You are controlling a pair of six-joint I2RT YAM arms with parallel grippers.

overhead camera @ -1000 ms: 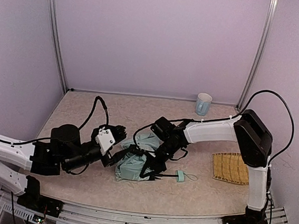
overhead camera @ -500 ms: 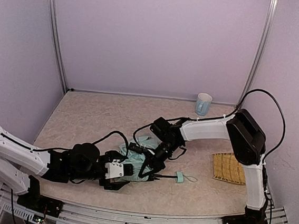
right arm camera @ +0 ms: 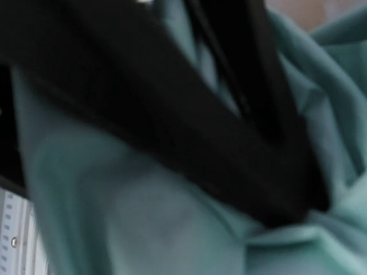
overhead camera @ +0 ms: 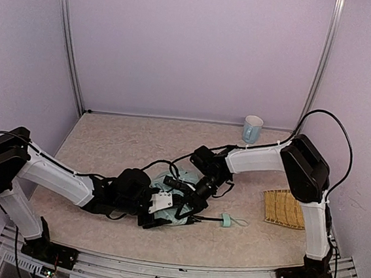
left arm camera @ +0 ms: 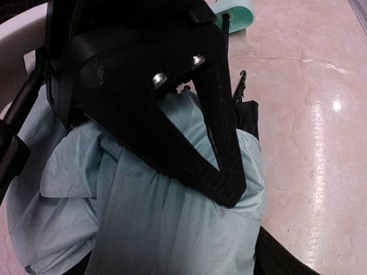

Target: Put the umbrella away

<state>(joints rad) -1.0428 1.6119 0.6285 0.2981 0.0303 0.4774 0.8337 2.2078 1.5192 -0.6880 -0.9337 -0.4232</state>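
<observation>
The umbrella [overhead camera: 175,189] lies bunched in a pale mint heap at the middle front of the table. Its thin black shaft runs right to the small mint handle [overhead camera: 226,219] with its loop. My right gripper [overhead camera: 190,201] reaches in from the right and is shut on the fabric. Its black finger [left arm camera: 172,126] crosses the fabric [left arm camera: 160,223] in the left wrist view. My left gripper [overhead camera: 159,210] sits low against the heap's near left side, jaws apart with fabric between them. The right wrist view shows mostly blurred mint fabric [right arm camera: 143,229] and a black finger.
A pale blue mug [overhead camera: 252,128] stands at the back right by the wall. A woven yellow mat [overhead camera: 286,208] lies at the right, beside the right arm's upright link. Cables hang from both arms over the heap.
My left arm has swung in from the left and come down against the umbrella's near left side. The right gripper has stayed on the fabric, and the heap has shifted slightly.
</observation>
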